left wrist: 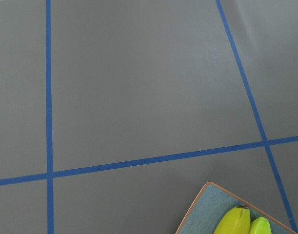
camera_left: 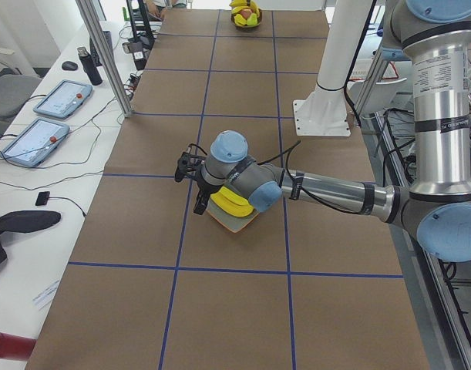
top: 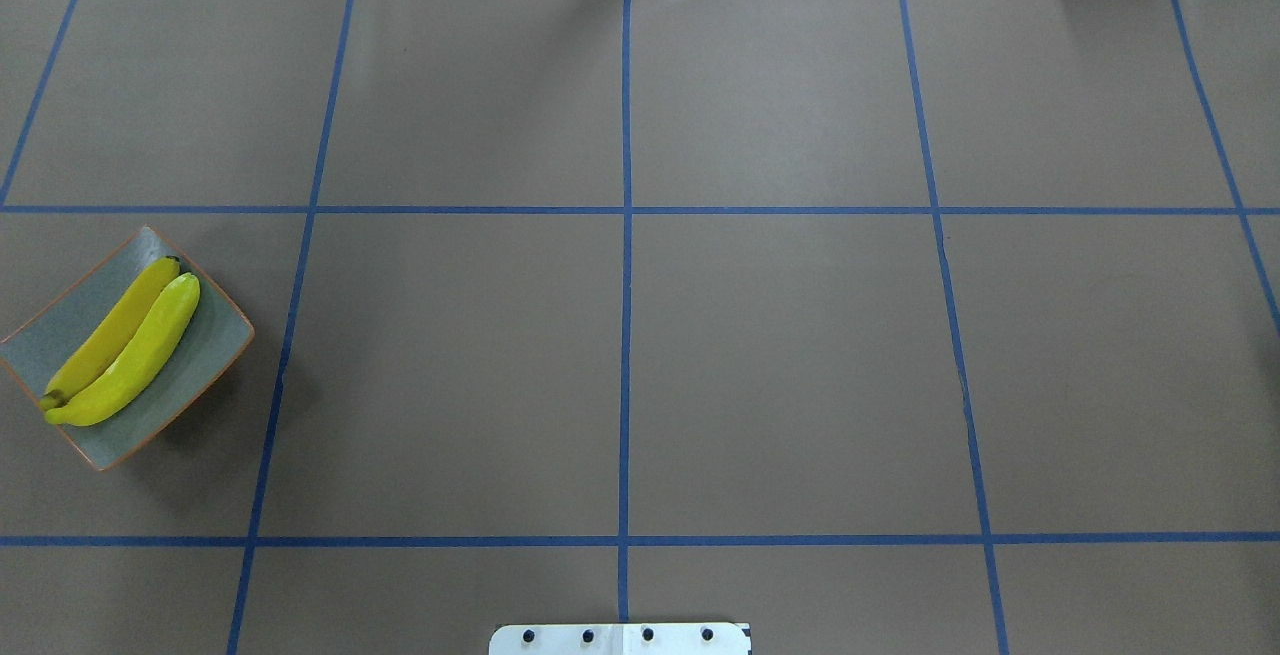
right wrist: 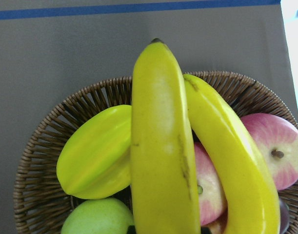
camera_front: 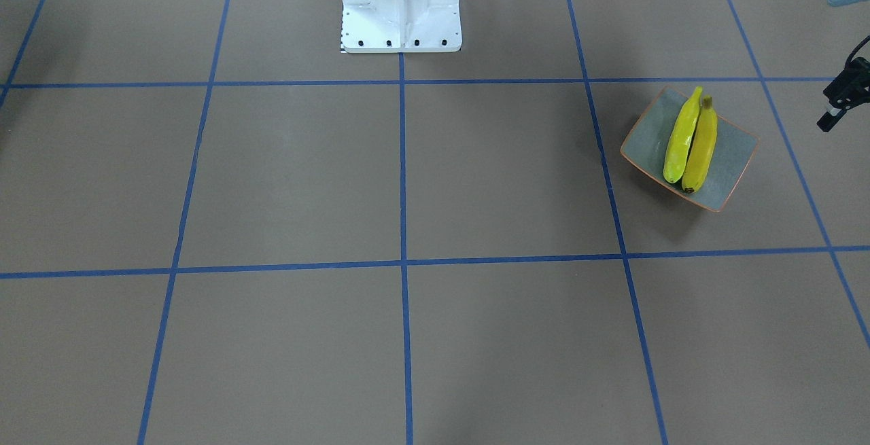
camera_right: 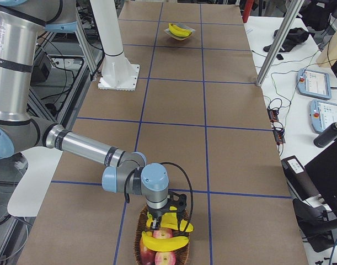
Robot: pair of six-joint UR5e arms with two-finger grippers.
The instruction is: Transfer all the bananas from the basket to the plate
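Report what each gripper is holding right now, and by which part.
The left gripper beside the plate shows nothing in it. The right gripper is down over the bananas in the basket; it grips one of them.

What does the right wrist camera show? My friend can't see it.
One yellow banana is held in the gripper over a brown wicker basket and another lies in it, seen close from above. Beneath and beside them sit a yellow-green starfruit, pink-red apples and a green apple, with table behind.
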